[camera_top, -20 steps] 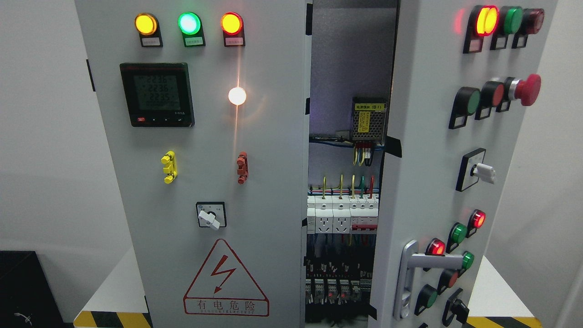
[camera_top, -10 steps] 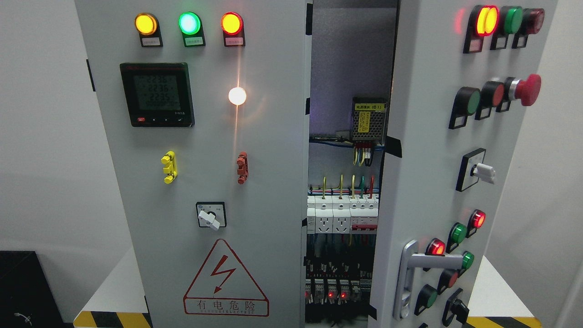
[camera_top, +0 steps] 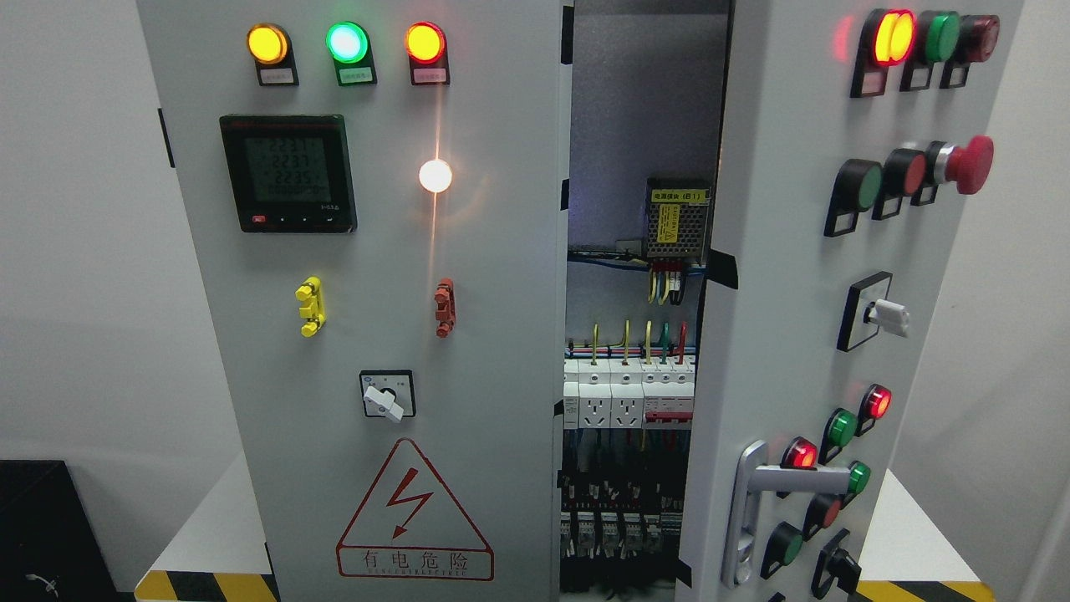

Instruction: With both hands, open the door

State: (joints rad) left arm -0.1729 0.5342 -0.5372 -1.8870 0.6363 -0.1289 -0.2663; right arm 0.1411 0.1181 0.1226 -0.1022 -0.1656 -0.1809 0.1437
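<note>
Nothing visible really moved over the last second: both cabinet doors (camera_top: 786, 293) sat ajar, wiring (camera_top: 627, 393) showing, neither robot hand in view, so finger state's anyone's guess.

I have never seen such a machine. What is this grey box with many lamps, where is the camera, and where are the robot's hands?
The camera sits on the robot's head and looks straight at an electrical cabinet. Its left door carries three lit lamps, a digital meter and a warning triangle. The right door, with push buttons and a metal handle, stands partly open, so the breakers and wires inside show through the gap. Neither robot hand is in view, so nothing is held.
</note>
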